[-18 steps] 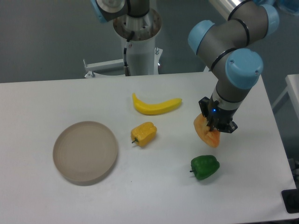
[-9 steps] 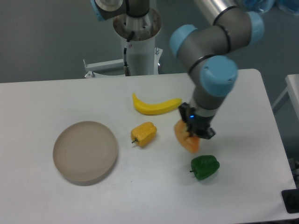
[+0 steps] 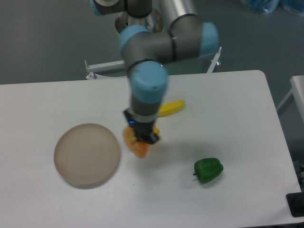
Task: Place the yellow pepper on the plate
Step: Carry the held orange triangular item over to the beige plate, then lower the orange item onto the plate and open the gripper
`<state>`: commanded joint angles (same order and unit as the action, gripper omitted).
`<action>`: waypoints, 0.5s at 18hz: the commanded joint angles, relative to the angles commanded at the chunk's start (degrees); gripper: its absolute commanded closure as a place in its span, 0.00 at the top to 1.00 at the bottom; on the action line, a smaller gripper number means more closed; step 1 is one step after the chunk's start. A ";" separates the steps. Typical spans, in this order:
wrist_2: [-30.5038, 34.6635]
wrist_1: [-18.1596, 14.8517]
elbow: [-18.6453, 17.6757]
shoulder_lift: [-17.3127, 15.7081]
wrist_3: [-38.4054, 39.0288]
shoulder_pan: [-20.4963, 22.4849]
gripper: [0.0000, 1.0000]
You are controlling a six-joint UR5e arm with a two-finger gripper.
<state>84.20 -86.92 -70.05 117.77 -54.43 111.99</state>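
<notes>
My gripper is shut on a flat orange wedge and holds it high over the table, just right of the plate. The plate is a round beige-grey dish at the left with nothing on it. The yellow pepper lay at the spot where the gripper and wrist now stand, and it is hidden behind them. The wedge's left edge is close to the plate's right rim, and it is well clear of the table.
A yellow banana lies behind the arm, half hidden by it. A green pepper lies at the front right. The robot's base stands at the table's far edge.
The gripper has carried the orange wedge left across the table, from near the green pepper to just right of the plate. It now covers the yellow pepper. The plate, banana and green pepper have not moved.
</notes>
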 joint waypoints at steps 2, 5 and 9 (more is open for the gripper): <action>-0.09 2.27 -0.09 0.88 4.58 -2.74 0.06; -0.18 6.67 -0.09 3.07 5.56 -4.94 0.06; -0.18 6.68 -0.18 5.19 7.15 -7.31 0.12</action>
<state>84.02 -80.24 -70.22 122.96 -47.29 104.68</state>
